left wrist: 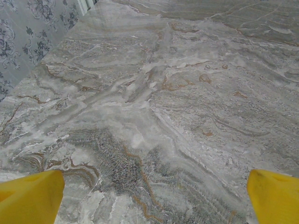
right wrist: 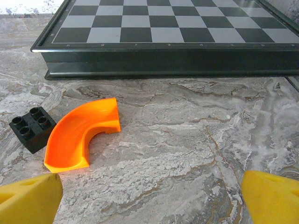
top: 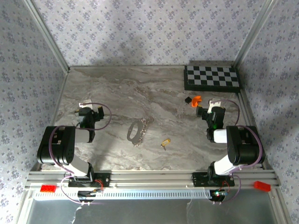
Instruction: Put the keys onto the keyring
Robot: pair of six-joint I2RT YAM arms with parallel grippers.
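Keyring (top: 134, 130) lies mid-table on the marble table (top: 112, 88), with a yellow-headed key (top: 165, 142) just to its near right. The silvery keys may be in the cluster against its right side; that's hard to make out. Left gripper (top: 89, 107) sits well left of it, right gripper (top: 212, 108) well right, both jaws spread wide.

Left fingers (left wrist: 30, 196) and right fingers (right wrist: 28, 198) stand spread wide.
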